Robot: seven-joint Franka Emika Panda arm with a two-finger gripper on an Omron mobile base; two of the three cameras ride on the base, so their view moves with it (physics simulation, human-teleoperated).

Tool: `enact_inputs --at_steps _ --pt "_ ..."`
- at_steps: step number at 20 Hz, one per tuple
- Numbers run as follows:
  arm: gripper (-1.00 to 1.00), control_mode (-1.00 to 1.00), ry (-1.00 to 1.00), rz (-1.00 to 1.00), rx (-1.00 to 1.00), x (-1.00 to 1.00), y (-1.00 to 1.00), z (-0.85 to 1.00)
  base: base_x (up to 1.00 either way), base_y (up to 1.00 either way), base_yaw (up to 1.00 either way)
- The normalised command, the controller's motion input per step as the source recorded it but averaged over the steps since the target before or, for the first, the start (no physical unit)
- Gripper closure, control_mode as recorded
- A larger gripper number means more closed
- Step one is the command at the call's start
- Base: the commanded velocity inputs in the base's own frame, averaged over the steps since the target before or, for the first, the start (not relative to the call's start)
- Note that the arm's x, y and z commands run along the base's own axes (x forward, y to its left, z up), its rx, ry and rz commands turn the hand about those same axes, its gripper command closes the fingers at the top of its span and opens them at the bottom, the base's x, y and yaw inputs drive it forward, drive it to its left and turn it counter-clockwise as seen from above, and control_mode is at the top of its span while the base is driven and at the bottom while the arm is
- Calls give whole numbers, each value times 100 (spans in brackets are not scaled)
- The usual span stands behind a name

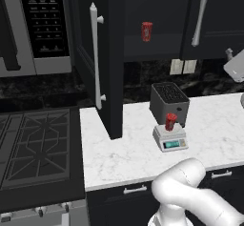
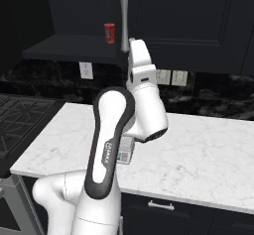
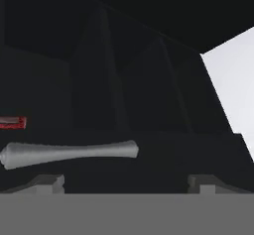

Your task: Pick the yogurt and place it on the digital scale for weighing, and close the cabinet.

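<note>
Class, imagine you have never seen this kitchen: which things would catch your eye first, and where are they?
The cabinet door swung wide open over the white counter. Then the yogurt, bright red, standing on the digital scale before the black toaster. A second red container sits on the open cabinet's shelf.

You are looking at a home kitchen, rendered rather than filmed. A white marble bench (image 1: pixel 124 148) runs along a dark stone backsplash with pale wall outlets (image 1: pixel 183 66) set into it. To its left sits a gas stove (image 1: pixel 35 144) with black grates, and above that a microwave (image 1: pixel 45 25) with a keypad. Tall black wall cabinets (image 1: pixel 157 15) with long silver bar handles (image 1: pixel 95 53) hang overhead, one door swung open. On the bench stand a black toaster (image 1: pixel 169 102) and a small digital scale (image 1: pixel 170 138) with a lit display. Dark drawers with silver pulls (image 1: pixel 135 190) sit under the bench.
</note>
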Motion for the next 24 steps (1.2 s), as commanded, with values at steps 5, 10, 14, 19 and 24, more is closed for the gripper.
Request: enact_inputs --at_steps 5,10,14,19,24 --pt "-100 -100 -16 17 36 -55 60 -60 0 0 0" --pt "-100 -100 -27 0 13 -50 26 -24 0 0 0" --pt "-100 -100 -17 0 9 -12 36 -48 0 0 0" --pt "-100 -100 -8 0 13 -7 68 -60 0 0 0" --pt "-100 -100 -9 0 23 -35 85 -59 0 0 0"
